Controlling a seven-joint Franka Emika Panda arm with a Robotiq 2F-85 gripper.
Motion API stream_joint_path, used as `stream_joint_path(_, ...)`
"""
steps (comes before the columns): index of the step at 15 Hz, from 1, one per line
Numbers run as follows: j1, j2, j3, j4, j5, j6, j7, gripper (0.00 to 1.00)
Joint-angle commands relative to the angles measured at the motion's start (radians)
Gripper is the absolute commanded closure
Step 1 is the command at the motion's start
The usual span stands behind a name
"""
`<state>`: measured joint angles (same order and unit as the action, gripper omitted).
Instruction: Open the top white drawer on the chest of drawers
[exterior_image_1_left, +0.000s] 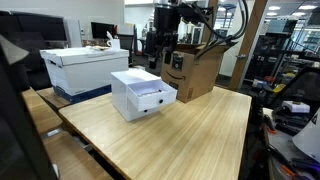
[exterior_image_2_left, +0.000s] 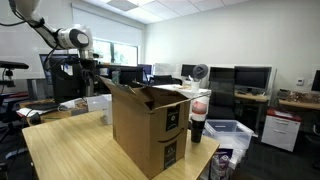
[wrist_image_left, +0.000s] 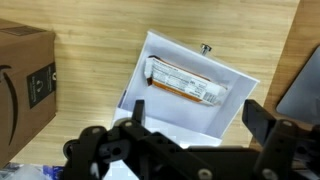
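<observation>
The chest of drawers (exterior_image_1_left: 128, 90) is a small white cube on the wooden table. Its top white drawer (exterior_image_1_left: 153, 99) stands pulled out toward the table's middle. In the wrist view the top white drawer (wrist_image_left: 225, 85) is seen from above, open, with its dark knob (wrist_image_left: 206, 47) on the front and a flat wrapped packet (wrist_image_left: 183, 83) inside. My gripper (wrist_image_left: 196, 116) hangs above the drawer's inner end, fingers spread wide and holding nothing. In an exterior view my gripper (exterior_image_1_left: 158, 55) is raised above the chest. The lower drawer is hidden under the open one.
A tall cardboard box (exterior_image_1_left: 196, 68) stands right behind the chest and hides it in an exterior view (exterior_image_2_left: 150, 125). A larger white lidded storage box (exterior_image_1_left: 80, 66) sits to one side. The wooden table (exterior_image_1_left: 190, 135) stretches in front. Office desks and monitors surround it.
</observation>
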<state>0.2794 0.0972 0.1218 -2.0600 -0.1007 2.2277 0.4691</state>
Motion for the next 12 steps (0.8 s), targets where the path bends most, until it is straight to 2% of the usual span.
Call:
stream_joint_path(1, -0.057, -0.114, 0.009, -0.120, 0.056, 0.022, -0.168, 0.00)
stream_joint_path(5, -0.092, -0.176, 0.002, -0.166, 0.082, -0.018, -0.276, 0.00)
stream_joint_path(12, -0.142, -0.300, -0.025, -0.248, 0.076, -0.077, -0.349, 0.00)
